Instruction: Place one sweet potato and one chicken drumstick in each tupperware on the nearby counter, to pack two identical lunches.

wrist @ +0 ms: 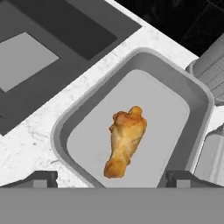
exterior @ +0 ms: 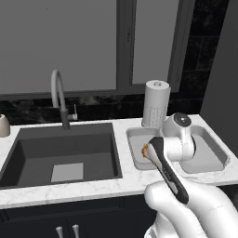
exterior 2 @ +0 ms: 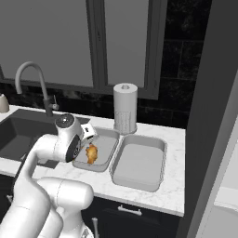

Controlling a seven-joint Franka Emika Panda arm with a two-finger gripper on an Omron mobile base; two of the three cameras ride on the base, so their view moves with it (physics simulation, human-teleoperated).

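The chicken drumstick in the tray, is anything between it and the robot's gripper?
No, nothing visible is in the way. The chicken drumstick lies alone in the tupperware nearest the sink. The open gripper hangs right above it, with only empty air between them.

Matt grey plastic-looking tupperware (wrist: 61, 131), rough golden chicken drumstick (wrist: 124, 142), veined marble-look counter (wrist: 30, 144)

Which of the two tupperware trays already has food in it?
The tupperware nearer the sink: a chicken drumstick lies on its floor. The other tupperware, on the far side from the sink, holds nothing.
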